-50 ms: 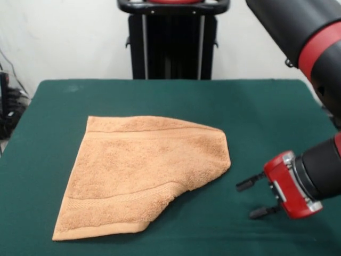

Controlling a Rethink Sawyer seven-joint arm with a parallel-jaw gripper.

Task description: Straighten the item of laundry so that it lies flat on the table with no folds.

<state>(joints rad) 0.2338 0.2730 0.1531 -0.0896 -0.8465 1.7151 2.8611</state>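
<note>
The item of laundry (141,170), a light orange-tan terry towel, lies on the dark green table (266,117) left of centre. Its right part is folded over, which leaves a slanted edge from the right corner down to the near edge. A ribbed band runs along the near end. My gripper (251,198) hangs low over the table to the right of the towel, pointing left toward its folded corner and a short way from it. The two black fingers (246,184) stand apart, open, with nothing between them.
The red and black arm (314,48) comes in from the upper right. The black pedestal (173,42) stands behind the table's far edge. Bare green cloth surrounds the towel on all sides.
</note>
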